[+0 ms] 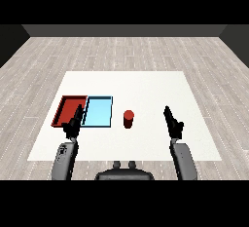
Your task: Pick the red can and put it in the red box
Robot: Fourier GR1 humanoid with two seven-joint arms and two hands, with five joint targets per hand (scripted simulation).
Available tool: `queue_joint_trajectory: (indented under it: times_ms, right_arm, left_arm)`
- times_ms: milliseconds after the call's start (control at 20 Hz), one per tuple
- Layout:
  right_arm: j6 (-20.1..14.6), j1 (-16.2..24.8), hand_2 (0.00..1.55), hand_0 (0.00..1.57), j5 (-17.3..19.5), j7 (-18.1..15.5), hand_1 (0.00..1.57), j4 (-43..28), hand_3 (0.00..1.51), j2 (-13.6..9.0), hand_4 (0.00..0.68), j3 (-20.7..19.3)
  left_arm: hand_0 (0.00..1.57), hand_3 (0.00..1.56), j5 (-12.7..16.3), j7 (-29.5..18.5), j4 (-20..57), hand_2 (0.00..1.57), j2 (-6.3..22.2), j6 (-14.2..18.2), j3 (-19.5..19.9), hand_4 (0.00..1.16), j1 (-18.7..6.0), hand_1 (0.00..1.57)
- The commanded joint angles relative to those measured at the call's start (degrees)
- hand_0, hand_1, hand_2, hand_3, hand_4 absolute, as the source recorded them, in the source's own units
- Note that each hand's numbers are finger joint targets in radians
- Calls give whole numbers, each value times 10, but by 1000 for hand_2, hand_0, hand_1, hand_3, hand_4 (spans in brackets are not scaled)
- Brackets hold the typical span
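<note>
The right hand [171, 121] hovers over the white table [146, 85], fingers straight and holding nothing, well to the right of the small red cylindrical can [128, 119]. The can stands upright just right of the shallow light blue tray [97, 111]. The left hand [73, 123], fingers also straight, overlaps the near edge of the shallow red tray [69, 108]. Likely risk — a sideways reach could tip the can, and carrying it means crossing the blue tray, so 1 early release lands it wrong.
</note>
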Motion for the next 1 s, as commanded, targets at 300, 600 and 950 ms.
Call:
queue_joint_trajectory:
  times_ms: [300, 600, 950]
  right_arm:
    - [15, -30, 0, 0, -16, -104, 0, -42, 0, 40, 0, -4]
    - [32, 7, 0, 0, -12, -184, 0, -24, 0, 40, 0, -3]
    - [22, 4, 0, 0, -6, -169, 0, -34, 0, 58, 0, 7]
  left_arm:
    - [0, 0, 16, -102, -60, 0, -28, -8, 15, 0, -44, 0]
    - [0, 0, 3, -229, 8, 0, -42, -21, 13, 0, -30, 0]
    - [0, 0, 18, -235, 12, 0, -37, -40, 19, 0, -20, 0]
